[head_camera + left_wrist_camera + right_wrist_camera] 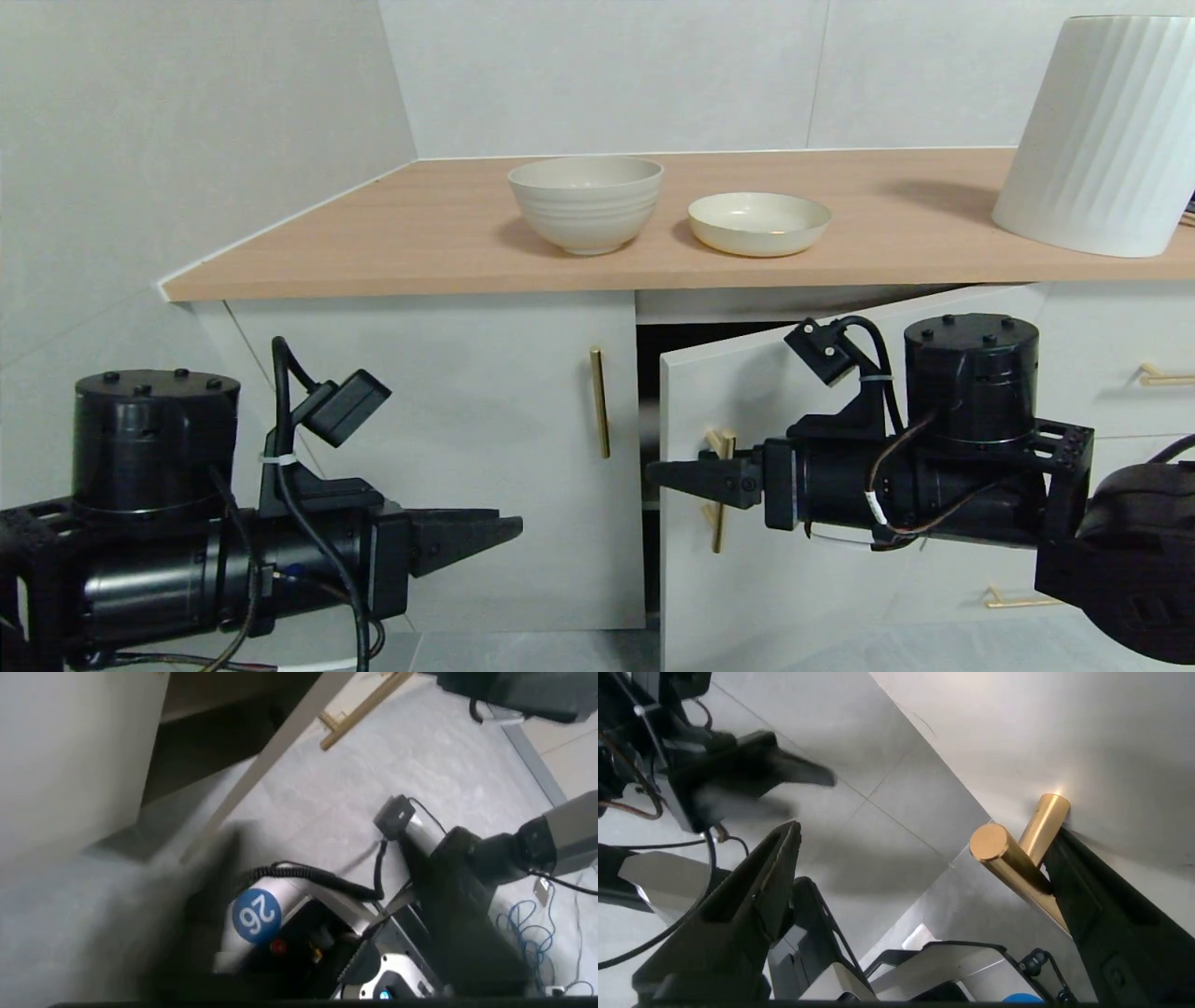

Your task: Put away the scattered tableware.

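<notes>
Straddling cylindrical brass handle (1008,854), R pincer (653,471) agape; ribbed bowl (586,201), wood counter (373,243).

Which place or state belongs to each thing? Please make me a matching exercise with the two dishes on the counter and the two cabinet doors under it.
Things:
1. ribbed bowl
2. shallow dish
3. left cabinet door
4. right cabinet door

Places or states:
A. swung open, its brass handle within the open right pincer
B. on the counter, on the side of the white ribbed container
C. shut
D. on the counter, on the side of the wall corner

Pairs: 1-D, 2-B, 3-C, 4-A.
</notes>
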Robot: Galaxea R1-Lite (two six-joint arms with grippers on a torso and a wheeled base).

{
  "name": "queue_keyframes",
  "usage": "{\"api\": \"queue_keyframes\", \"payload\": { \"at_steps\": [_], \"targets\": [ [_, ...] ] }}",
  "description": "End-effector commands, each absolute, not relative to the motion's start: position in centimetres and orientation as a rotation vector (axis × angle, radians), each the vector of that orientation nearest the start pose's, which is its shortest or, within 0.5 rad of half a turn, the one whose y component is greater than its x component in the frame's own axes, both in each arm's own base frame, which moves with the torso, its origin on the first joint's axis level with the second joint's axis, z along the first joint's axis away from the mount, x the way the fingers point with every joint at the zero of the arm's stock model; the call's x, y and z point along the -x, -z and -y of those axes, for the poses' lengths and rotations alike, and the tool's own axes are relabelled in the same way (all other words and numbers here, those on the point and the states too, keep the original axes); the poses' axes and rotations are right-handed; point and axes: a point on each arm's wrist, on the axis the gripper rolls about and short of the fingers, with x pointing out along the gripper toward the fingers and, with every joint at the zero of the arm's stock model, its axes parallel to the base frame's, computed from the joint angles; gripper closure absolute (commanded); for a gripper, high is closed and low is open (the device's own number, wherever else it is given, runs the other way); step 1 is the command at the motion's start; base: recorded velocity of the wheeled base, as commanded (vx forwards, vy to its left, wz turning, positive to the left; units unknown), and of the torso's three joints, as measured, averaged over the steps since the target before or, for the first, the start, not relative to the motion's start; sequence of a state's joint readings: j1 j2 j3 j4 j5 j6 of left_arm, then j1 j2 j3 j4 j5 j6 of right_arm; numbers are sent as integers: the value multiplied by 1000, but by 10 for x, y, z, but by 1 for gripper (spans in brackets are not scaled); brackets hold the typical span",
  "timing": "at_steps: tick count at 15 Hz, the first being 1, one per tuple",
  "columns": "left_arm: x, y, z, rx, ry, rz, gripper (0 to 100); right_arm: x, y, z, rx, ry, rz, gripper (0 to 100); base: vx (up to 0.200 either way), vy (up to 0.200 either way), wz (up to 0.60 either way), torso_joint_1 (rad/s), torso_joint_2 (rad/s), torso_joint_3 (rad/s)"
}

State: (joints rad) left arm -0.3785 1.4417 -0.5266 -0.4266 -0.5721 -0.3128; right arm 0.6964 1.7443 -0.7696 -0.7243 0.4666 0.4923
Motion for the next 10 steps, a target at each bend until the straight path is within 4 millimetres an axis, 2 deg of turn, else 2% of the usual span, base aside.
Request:
{"api": "queue_keyframes", "payload": {
  "at_steps": [1,5,7,8,9,10],
  "targets": [
    [-204,-157,96,321,855,-648,100,-230,-167,-206,-402,-1064,-547,0,0,0,0,0,0,0],
    [-226,-170,117,352,899,-613,100,-229,-169,-205,-403,-1066,-541,0,0,0,0,0,0,0],
    [-249,-160,136,338,926,-623,100,-228,-170,-204,-403,-1067,-536,0,0,0,0,0,0,0],
    [-262,-145,147,341,934,-635,100,-227,-171,-203,-404,-1070,-532,0,0,0,0,0,0,0],
    [-265,-138,150,340,936,-645,100,-227,-171,-203,-404,-1070,-534,0,0,0,0,0,0,0],
    [-273,-111,168,361,955,-682,100,-227,-171,-203,-403,-1069,-535,0,0,0,0,0,0,0]
  ]
}}
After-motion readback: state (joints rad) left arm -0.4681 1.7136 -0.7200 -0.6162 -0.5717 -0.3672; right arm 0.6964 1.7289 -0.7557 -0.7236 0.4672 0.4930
